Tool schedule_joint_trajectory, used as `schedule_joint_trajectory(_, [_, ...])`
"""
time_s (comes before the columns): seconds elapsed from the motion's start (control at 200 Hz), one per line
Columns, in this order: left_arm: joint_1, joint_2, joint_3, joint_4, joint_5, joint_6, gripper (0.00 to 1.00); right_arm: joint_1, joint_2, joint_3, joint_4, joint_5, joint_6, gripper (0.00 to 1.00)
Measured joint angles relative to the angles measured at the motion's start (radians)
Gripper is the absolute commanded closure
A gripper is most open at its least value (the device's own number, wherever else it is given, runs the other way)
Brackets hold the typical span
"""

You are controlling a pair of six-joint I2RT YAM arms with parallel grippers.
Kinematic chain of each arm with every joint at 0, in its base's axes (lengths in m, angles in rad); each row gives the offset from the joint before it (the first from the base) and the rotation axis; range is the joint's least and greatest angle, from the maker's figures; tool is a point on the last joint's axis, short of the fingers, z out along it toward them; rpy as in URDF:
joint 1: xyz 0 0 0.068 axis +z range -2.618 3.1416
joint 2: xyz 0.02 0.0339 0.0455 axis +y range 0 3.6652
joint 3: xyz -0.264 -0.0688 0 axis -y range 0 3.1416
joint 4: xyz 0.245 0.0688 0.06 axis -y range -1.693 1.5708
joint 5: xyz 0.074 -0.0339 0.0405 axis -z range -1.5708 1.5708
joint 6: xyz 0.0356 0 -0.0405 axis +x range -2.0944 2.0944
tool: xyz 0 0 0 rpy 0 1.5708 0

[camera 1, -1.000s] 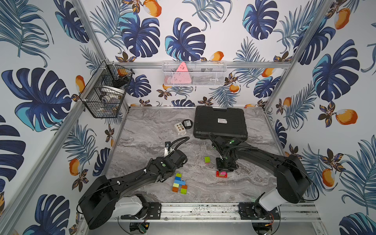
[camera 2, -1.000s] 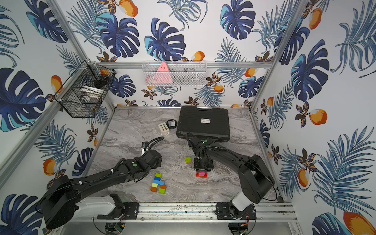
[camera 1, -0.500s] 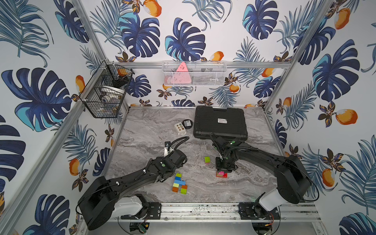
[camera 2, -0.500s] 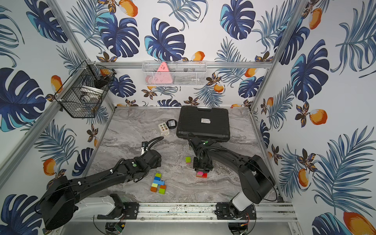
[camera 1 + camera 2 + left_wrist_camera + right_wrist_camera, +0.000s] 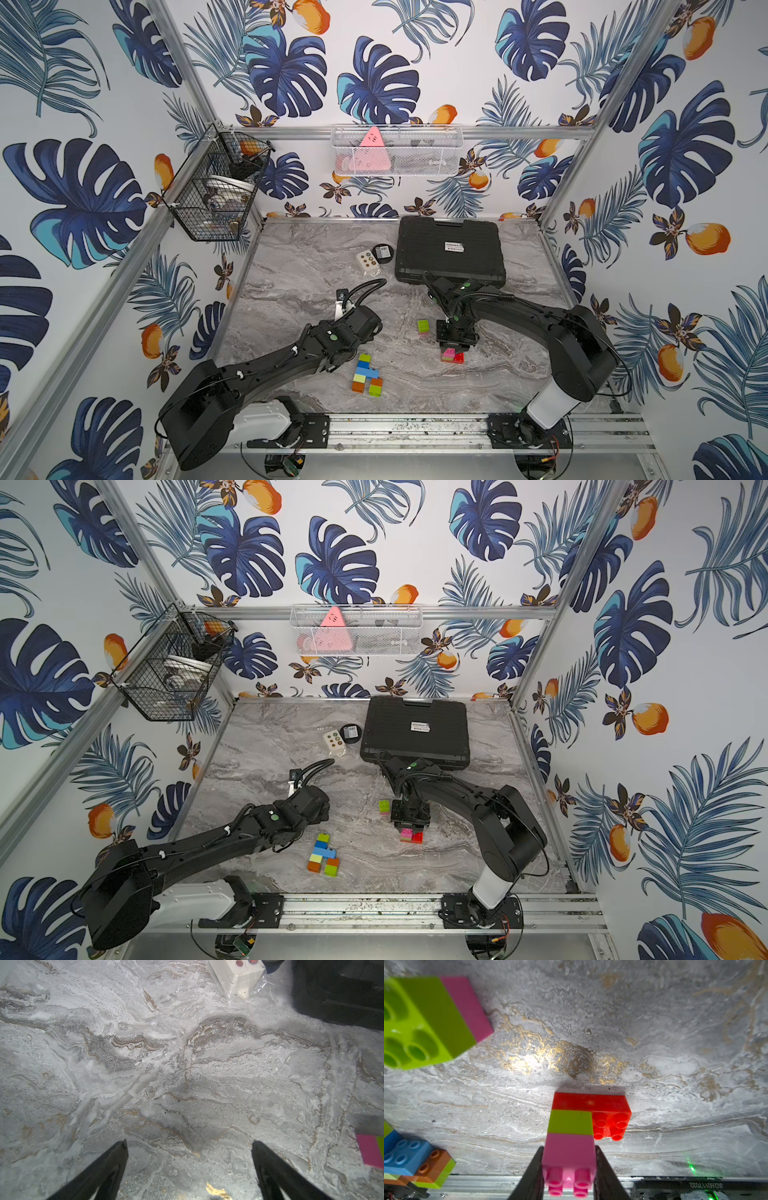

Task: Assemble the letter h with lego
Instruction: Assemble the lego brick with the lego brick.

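right fingers: clenched on pink brick (atop lime brick, red brick) | left fingers: released, empty | brick cluster: nearer left fingers

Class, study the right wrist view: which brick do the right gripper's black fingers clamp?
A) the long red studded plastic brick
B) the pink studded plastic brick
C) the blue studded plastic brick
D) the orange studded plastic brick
B: the right gripper is shut on the pink studded plastic brick, which is joined to a lime green brick and the long red brick.
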Motion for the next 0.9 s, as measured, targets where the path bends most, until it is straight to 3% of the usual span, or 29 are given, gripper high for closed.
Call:
schedule_joint_trajectory(0.525, [0.000,-0.011,-0.002,0.000,0.008,0.000,0.02,0.025,0.039,-0.029,0.045,0.029,0.042,0.82])
schedule_joint_trajectory(0.735, [0.000,-0.011,-0.002,-0.001,0.002,-0.002,0.02,0.029,-0.018,0.112,-0.010,0.066,0.018,0.79])
schedule_joint_trajectory(0.901, [0.000,-0.038,-0.009,-0.007,-0.015,-0.021,0.02,0.029,0.014,0.272,-0.097,0.083,-0.112,0.77])
